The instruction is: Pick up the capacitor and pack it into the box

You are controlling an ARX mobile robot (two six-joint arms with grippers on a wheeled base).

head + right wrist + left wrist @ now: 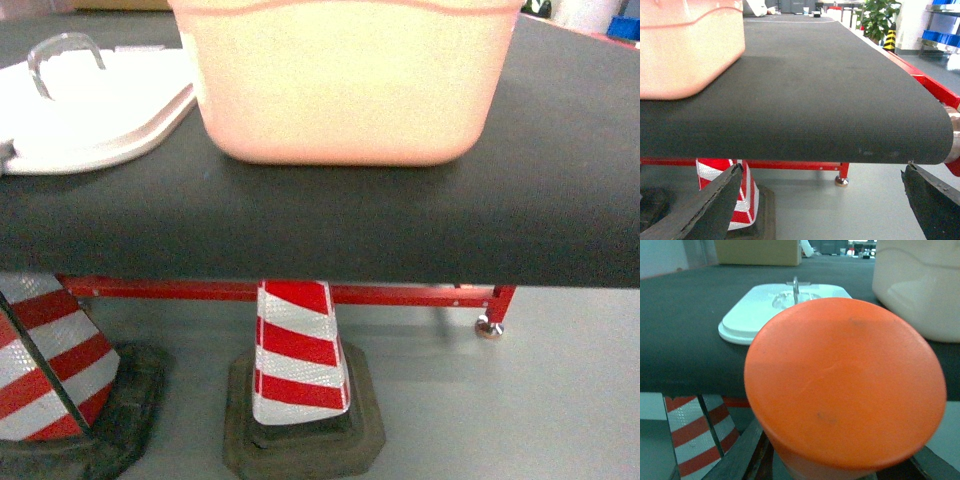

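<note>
Left wrist view: the left gripper point(840, 467) grasps a fat orange cylindrical capacitor point(845, 385), short of the pale peach-pink plastic box point(340, 90); the white lid point(95, 110) lies left of it (already off). The right gripper point(822, 200) hangs spread, empty. Packing remains, likely.

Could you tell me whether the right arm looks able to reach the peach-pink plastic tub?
Probably yes. The right end effector is open and empty, and only bare black belt lies between it and the pale peach-pink plastic tub. It is already raised well above the belt.
</note>
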